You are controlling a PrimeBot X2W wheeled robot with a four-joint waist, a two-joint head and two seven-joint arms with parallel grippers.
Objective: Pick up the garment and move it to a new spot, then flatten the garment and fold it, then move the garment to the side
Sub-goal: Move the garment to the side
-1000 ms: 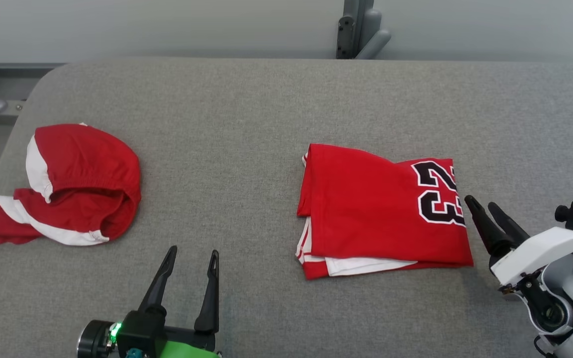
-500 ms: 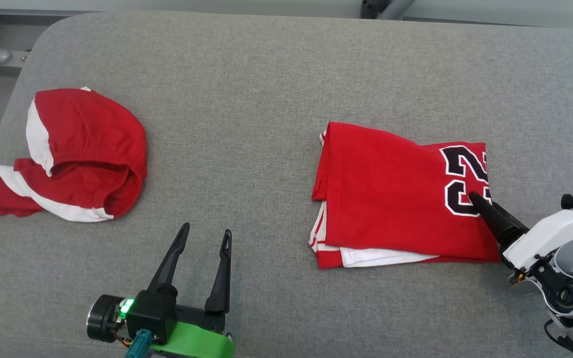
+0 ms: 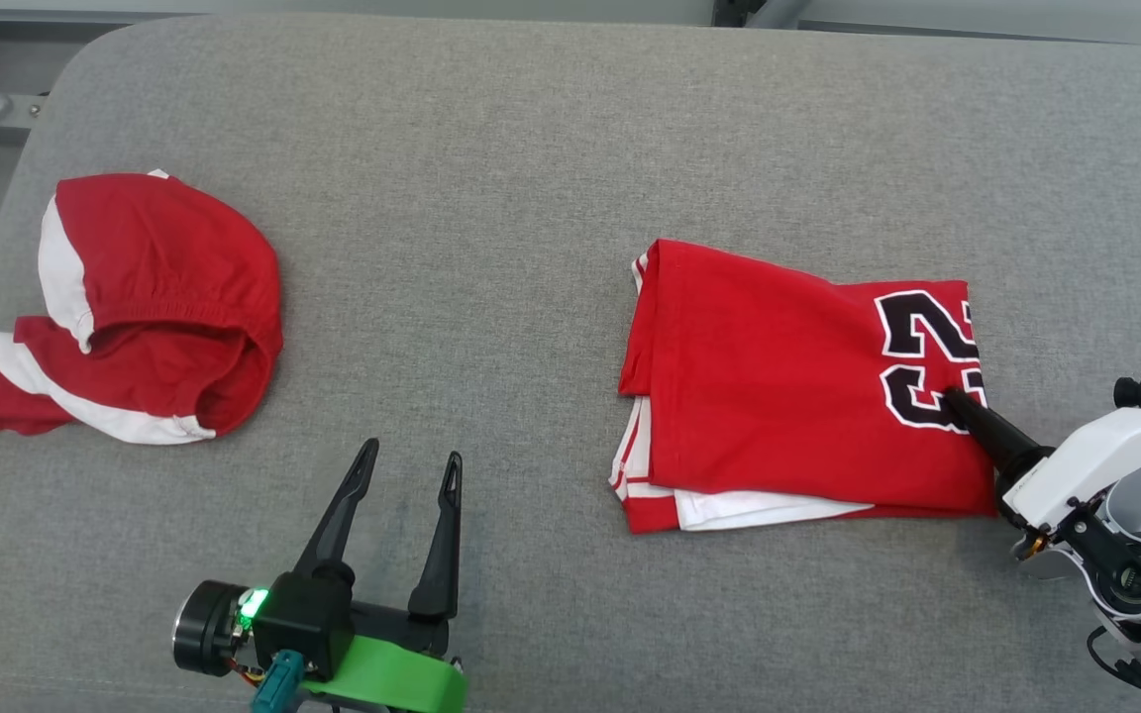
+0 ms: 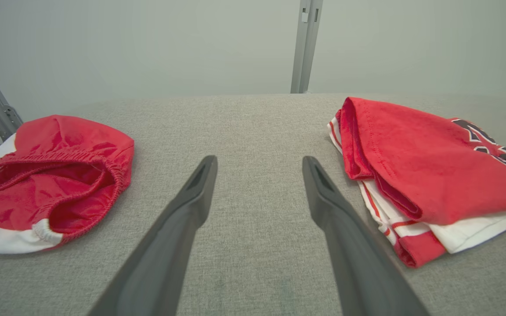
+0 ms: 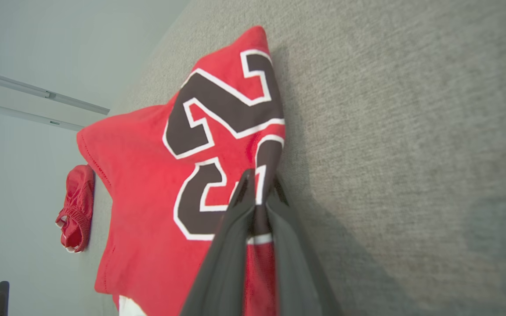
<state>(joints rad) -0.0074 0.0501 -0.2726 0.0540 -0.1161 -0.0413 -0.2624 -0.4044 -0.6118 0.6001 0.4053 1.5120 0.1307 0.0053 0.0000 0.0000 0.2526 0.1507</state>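
Right gripper (image 3: 953, 399) tight on jersey (image 3: 778, 396) edge

Bare table (image 3: 491, 198) lies open between crumpled shorts (image 3: 155, 287) and folded jersey (image 3: 778, 386).

left end effector (image 3: 412, 453) splayed, right end effector (image 3: 952, 398) clamped

Right hand (image 3: 950, 397), a second ago open beside the jersey (image 3: 778, 396), now tight on its numbered edge
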